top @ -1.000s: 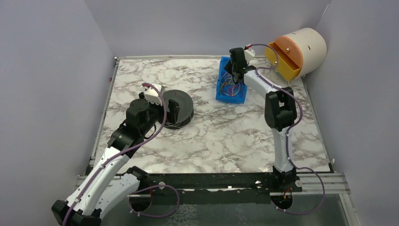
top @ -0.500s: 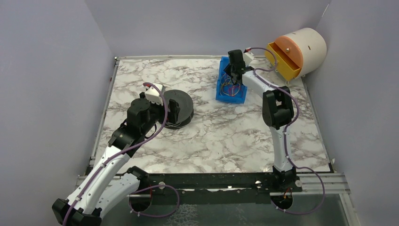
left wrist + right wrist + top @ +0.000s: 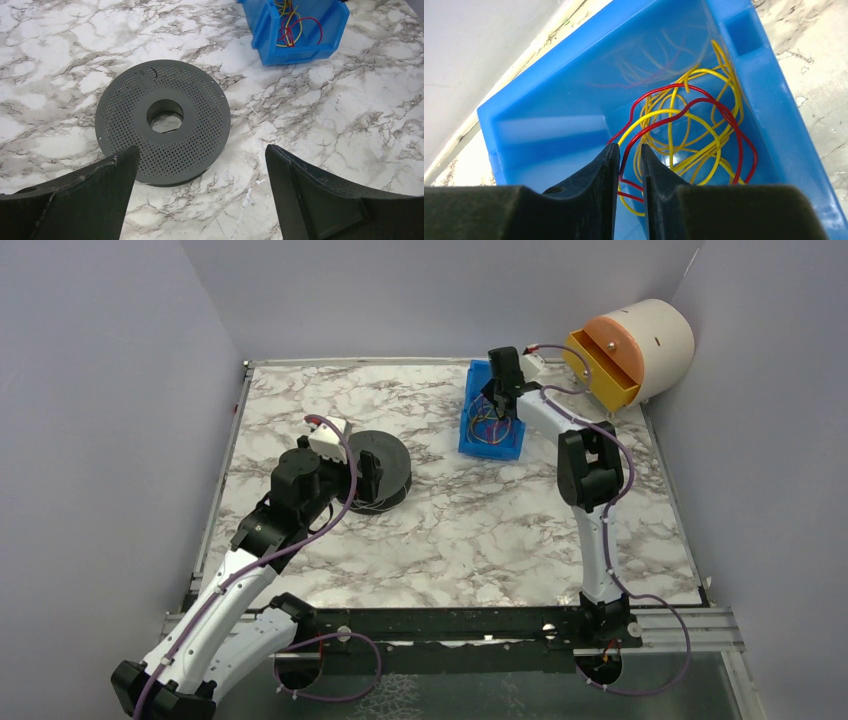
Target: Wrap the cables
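The cables, thin red (image 3: 739, 152) and yellow (image 3: 684, 150) wires, lie tangled inside a blue bin (image 3: 774, 115) at the back of the table (image 3: 470, 530). My right gripper (image 3: 629, 150) reaches down into that bin (image 3: 490, 445). Its fingers stand a narrow gap apart, and a red cable runs through the gap. My left gripper (image 3: 201, 150) hovers wide open and holds nothing, just in front of a dark perforated spool (image 3: 200, 100) that lies flat on the marble. From above, the left gripper (image 3: 372, 472) sits at the spool's (image 3: 385, 455) near edge.
A cream cylinder with an orange front and an open yellow drawer (image 3: 640, 345) stands at the back right corner, close behind the right arm. Grey walls close in the table on the left, back and right.
The right gripper's fingers have drawn closer together around the red cable, and the right wrist has shifted slightly inside the bin. The left arm has not moved.
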